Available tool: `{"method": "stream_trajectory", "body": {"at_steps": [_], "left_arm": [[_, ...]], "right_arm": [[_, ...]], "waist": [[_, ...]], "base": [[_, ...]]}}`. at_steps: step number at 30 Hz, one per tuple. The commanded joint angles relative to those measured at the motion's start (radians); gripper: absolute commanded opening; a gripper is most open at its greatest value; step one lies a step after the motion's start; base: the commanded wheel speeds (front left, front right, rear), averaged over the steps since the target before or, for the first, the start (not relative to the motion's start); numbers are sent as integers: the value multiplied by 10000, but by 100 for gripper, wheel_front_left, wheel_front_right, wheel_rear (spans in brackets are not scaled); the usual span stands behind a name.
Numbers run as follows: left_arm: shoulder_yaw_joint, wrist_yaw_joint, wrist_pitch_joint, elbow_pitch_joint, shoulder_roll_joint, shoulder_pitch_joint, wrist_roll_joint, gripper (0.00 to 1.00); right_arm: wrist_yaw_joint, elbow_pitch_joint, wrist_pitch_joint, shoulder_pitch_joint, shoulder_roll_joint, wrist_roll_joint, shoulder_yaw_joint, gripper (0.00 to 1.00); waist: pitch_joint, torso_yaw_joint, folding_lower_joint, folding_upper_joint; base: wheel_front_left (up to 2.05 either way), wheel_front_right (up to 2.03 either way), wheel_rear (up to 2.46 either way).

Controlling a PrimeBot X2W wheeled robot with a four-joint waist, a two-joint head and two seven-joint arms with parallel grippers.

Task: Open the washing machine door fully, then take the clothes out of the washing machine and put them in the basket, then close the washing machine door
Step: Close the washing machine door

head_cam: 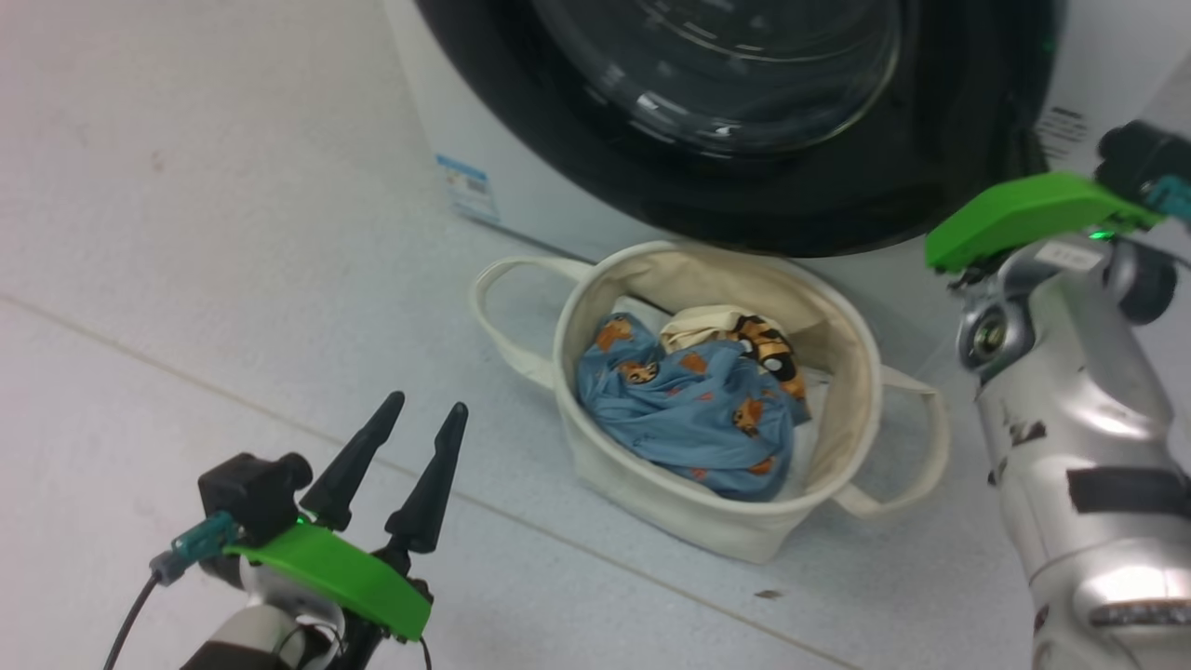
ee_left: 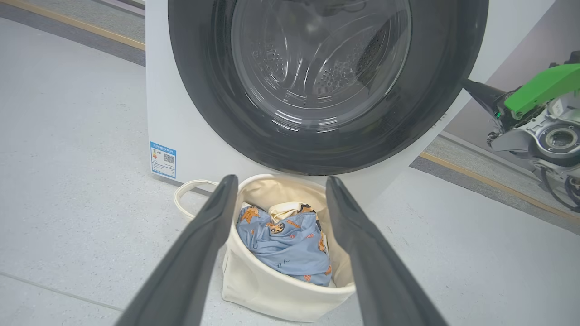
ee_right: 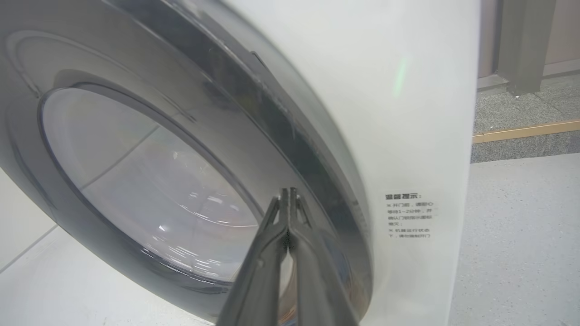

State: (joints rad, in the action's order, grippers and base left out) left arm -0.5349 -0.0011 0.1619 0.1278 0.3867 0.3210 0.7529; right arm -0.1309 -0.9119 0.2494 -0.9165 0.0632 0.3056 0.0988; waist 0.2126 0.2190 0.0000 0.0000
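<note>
Door status: washing machine door (head_cam: 744, 195) sits against the front of the washing machine (head_cam: 549, 223), black ring flush all round as far as I can see (latched or not, can't tell). Right gripper (ee_right: 288, 194) is pinched fully together with nothing between the fingers. Its tips are at the door's outer rim on the robot's right, right by the seam where the ring meets the white front. Contact looks likely, but I can't confirm it. Left gripper (head_cam: 426, 403) is spread wide and holds nothing. It hangs high over the floor (head_cam: 186, 279), well apart from the basket (head_cam: 651, 502), with a broad stretch of pale floor between them. The basket stands upright on the floor just in front of the machine, its back rim close under the door's lower arc. The gap there can't be judged. Its loop handles stick out to either side. The clothes (head_cam: 679, 409) are inside the basket, below the rim: the blue piece bunched on top, the cream piece with the orange-black face tucked behind it toward the machine. A blue label (head_cam: 465, 186) marks the machine's lower front corner on the robot's left.
</note>
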Motion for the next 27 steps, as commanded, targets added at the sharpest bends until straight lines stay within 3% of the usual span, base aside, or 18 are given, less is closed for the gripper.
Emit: {"method": "stream_trajectory", "body": {"at_steps": [1,16,27], "left_arm": [[408,-12,104,-224,319,250,54,100],[921,411,347,-343,873,-715,313,100],[1624,644,678,-799,1166,-1661,730,100]], "right_arm": [[2,371,124,79,-129,59,-315,100],[2,2526,124,2806,-129,1542,-3841,100],[2,4635,124,4738,-129,754,-4110,100]], "waist": [[-209,-236,0,0],[-1444,-2071,0,0],[-1850,-3180,0,0]], "base": [[0,0,0],[0,0,0],[0,0,0]]}}
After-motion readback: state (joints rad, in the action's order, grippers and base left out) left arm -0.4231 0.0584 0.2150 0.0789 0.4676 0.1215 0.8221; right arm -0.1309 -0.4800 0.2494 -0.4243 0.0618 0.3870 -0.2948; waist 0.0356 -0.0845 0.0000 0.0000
